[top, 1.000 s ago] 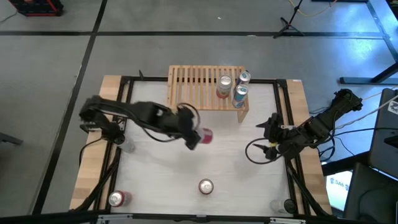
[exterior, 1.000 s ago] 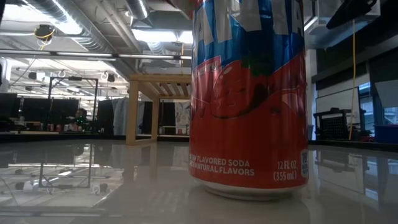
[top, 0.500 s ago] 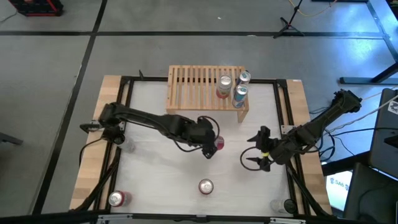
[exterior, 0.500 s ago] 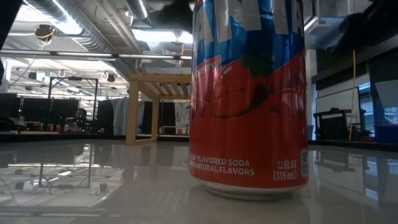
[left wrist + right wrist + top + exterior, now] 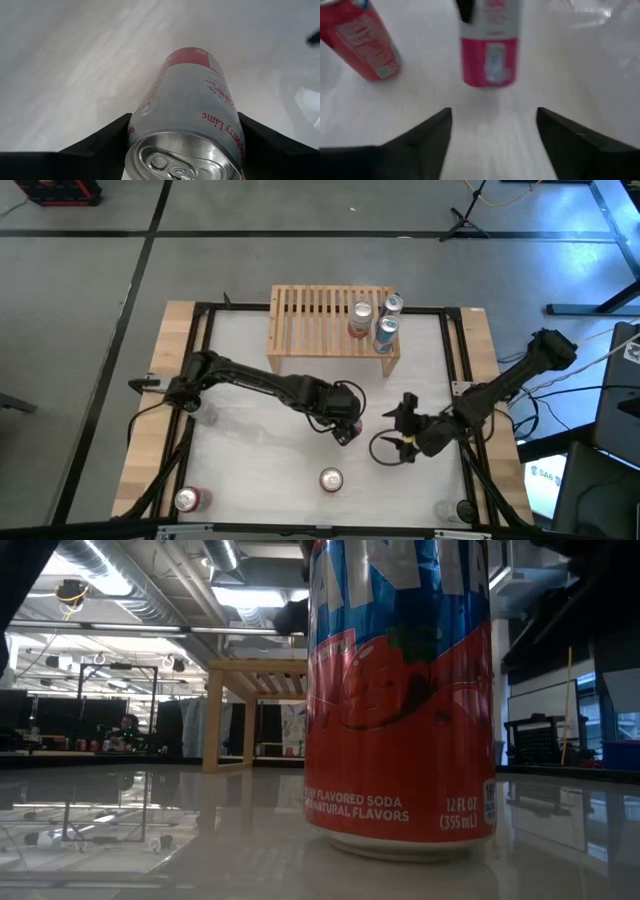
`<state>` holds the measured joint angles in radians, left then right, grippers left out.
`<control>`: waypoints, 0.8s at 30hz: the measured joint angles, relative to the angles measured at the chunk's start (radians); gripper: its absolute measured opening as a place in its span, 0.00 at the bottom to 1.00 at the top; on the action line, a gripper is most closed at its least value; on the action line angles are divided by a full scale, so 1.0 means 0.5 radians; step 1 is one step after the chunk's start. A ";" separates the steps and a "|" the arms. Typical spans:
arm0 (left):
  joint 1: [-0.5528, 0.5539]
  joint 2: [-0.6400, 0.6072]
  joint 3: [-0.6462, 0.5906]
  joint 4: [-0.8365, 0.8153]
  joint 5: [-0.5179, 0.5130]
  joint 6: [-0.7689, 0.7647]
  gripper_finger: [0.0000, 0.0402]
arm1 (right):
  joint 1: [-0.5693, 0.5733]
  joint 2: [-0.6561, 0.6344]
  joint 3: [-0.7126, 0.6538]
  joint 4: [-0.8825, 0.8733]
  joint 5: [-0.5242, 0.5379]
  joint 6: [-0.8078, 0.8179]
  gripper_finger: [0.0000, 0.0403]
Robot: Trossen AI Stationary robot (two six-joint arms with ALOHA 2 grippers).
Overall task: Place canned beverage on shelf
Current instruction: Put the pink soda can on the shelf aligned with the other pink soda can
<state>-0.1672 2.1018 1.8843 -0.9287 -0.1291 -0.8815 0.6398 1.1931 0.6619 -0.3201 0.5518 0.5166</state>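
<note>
My left gripper (image 5: 345, 423) is over the middle of the table, shut on a silver can with a pink-red lower end (image 5: 192, 100). The can also shows in the right wrist view (image 5: 487, 60). My right gripper (image 5: 398, 432) is open and empty just right of that can, its fingers (image 5: 422, 142) pointing at it. The light-wood slatted shelf (image 5: 320, 320) stands at the table's far edge, with three cans (image 5: 375, 320) on its right end. A red-and-blue soda can (image 5: 331, 478) stands on the table nearer the front. My left gripper pinches the silver can between its two fingers, on opposite sides of the wall near its top rim (image 5: 137, 135). The fingers come from above and lie along the can. The can hangs about upright, lid toward the wrist; I cannot tell whether its pink bottom (image 5: 487, 80) touches the table.
The red-and-blue soda can fills the low view (image 5: 400, 700) and shows beside the held can in the right wrist view (image 5: 362, 42). Another red can (image 5: 187, 498) stands at the near left corner. The shelf's left part is bare slats (image 5: 300, 315).
My left gripper has carried the silver can toward the table's right and near edges, away from the shelf's front. My right gripper has come in from the right edge toward the near-left, up to the held can.
</note>
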 joint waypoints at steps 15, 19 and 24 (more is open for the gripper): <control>0.031 0.008 0.000 -0.043 0.101 -0.042 0.69 | -0.311 0.550 -0.007 0.671 -0.272 -0.370 0.04; 0.033 0.008 -0.001 -0.030 0.116 -0.046 0.69 | -0.316 0.590 -0.007 0.716 -0.266 -0.376 0.06; 0.031 0.008 -0.005 -0.024 0.084 -0.051 0.69 | -0.311 0.666 -0.007 0.781 -0.225 -0.378 0.03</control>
<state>-0.1516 2.1056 1.8816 -0.9406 -0.0871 -0.9070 0.4845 1.5262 0.6582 0.0704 0.4394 0.3275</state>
